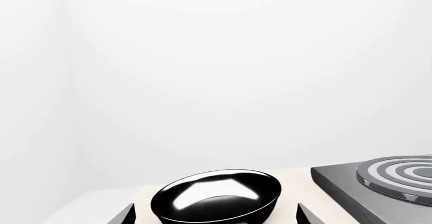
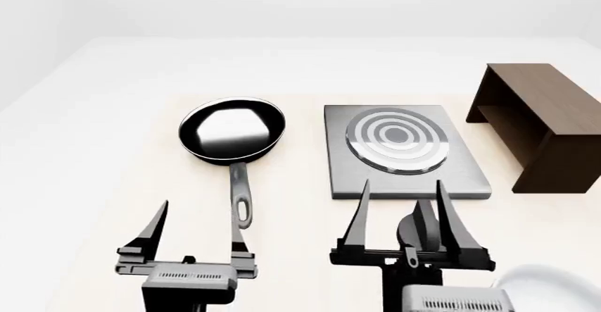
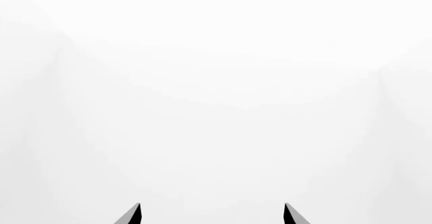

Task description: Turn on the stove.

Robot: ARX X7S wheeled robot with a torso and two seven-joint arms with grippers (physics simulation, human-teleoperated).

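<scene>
Holding both grippers spread and empty, we kept our right gripper (image 2: 402,192) just before the stove (image 2: 406,153), our left gripper (image 2: 197,213) astride the pan handle (image 2: 241,198).

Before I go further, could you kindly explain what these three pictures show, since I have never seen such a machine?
This is a simulated robot with two arms, each ending in a two-fingered claw. The middle picture looks down from its head: the left claw and the right claw both stand open and hold nothing. On the pale table lie a black frying pan, a grey stove with a ringed burner, and a brown wooden shelf to the right. The knob is not visible; the right claw may hide it. The other two pictures come from cameras near each claw. The left one sees the pan and a stove corner; the right one sees only its own fingertips against white.
</scene>
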